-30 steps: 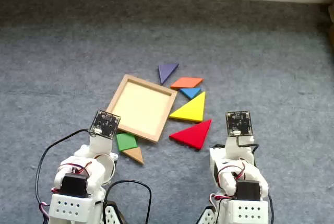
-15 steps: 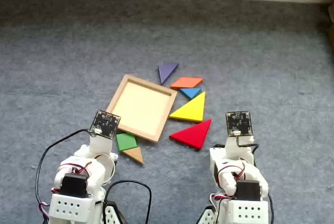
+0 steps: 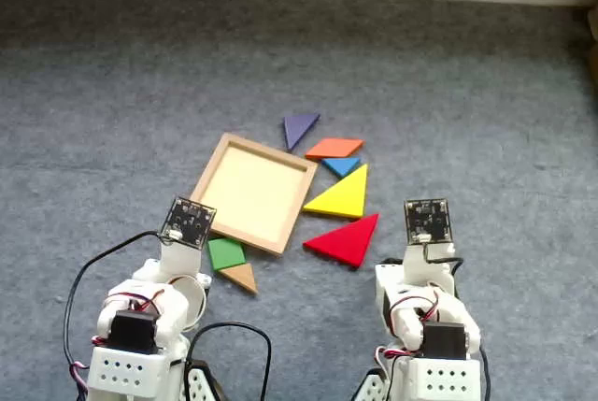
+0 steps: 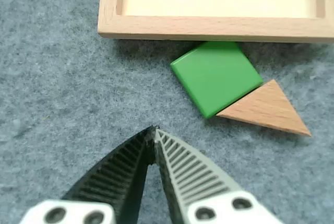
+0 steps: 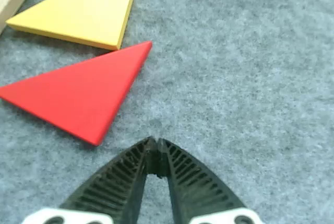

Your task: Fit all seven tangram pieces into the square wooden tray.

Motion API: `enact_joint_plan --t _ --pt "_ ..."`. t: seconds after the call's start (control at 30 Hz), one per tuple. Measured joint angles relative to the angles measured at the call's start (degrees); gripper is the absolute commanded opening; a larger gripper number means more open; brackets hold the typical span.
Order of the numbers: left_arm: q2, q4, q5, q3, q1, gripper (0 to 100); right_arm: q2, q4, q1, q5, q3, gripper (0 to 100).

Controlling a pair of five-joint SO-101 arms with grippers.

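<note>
1. We see the tray lying flat on the grey tabletop. Its inside is bare wood, and all seven pieces lie outside it.
2. The green square sits against the tray's near edge, on our left side. The wood triangle touches the green square on the side away from the tray.
3. The yellow triangle lies just beside the tray's right edge. The red triangle lies near it, closer to the arms, and the two touch.
4. The blue triangle is just beside the yellow one, on its far side. The orange piece is just past the blue one. The purple triangle lies near the tray's far corner.
5. Our left gripper is closed and holds nothing. It hangs over bare tabletop, near the green square.
6. Our right gripper is closed too, and it holds nothing. It hangs over bare tabletop, just beside the red triangle.
</note>
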Motion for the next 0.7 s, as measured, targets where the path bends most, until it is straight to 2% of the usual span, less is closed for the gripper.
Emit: enact_joint_plan --t 0.37,0.57,0.7 --pt "0.00 0.00 0.00 0.00 0.00 1 0.00 -0.18 0.00 0.00 0.00 0.5" --pt "0.00 0.00 0.00 0.00 0.00 1 0.09 -4.57 2.11 -0.09 -0.26 0.5" --pt "0.00 0.00 0.00 0.00 0.00 1 0.35 -5.10 2.11 -0.35 -6.68 0.5"
